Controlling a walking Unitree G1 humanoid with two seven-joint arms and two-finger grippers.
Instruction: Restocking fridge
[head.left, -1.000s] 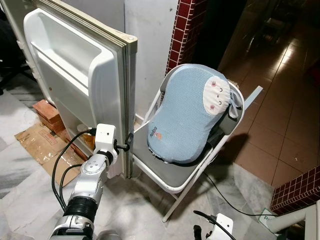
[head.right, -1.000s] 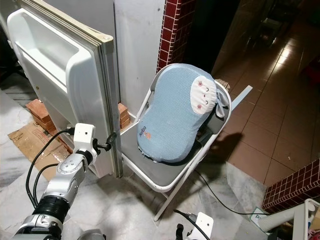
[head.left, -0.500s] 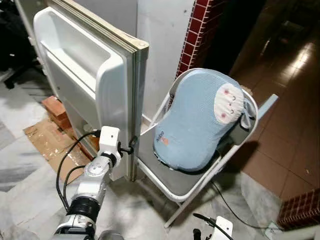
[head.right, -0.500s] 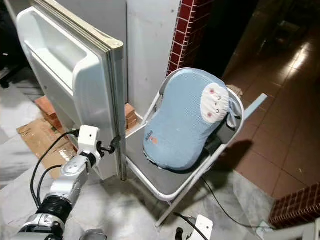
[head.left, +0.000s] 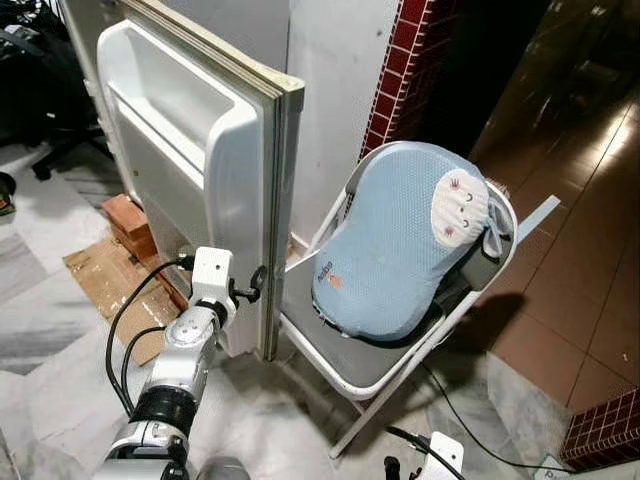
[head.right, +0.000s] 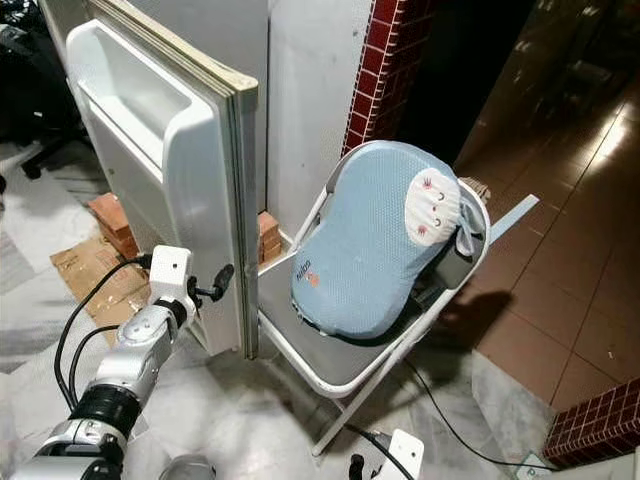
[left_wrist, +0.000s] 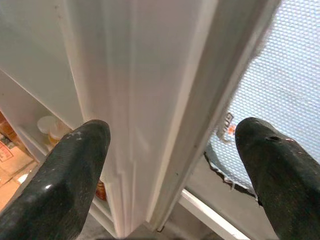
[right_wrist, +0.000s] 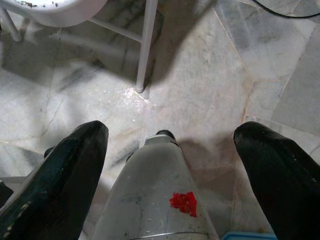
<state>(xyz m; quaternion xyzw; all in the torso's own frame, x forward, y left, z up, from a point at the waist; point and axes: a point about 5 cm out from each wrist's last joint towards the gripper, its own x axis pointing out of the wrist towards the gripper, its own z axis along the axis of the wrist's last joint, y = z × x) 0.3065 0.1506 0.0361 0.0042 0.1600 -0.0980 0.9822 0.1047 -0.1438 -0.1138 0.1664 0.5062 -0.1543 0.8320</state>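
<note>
The white fridge door (head.left: 190, 150) stands open, its inner shelves facing left. My left gripper (head.left: 255, 286) is at the door's free edge low down, open. In the left wrist view, the door edge (left_wrist: 165, 100) runs between the fingers (left_wrist: 75, 175) without touching them. A pale jar (left_wrist: 50, 127) sits on the low door shelf. My right gripper (right_wrist: 170, 131) hangs low over the marble floor, open and empty. Its white wrist (head.left: 440, 460) shows at the bottom edge.
A white folding chair (head.left: 370, 365) with a blue cushion (head.left: 395, 250) stands right beside the door's edge. Bricks (head.left: 125, 215) and flattened cardboard (head.left: 105, 285) lie under the door. A red-tiled pillar (head.left: 410, 70) rises behind. A black cable (head.left: 470, 420) crosses the floor.
The whole picture has shifted, so the camera has moved; door and chair now sit further right. My left gripper stays at the door's edge.
</note>
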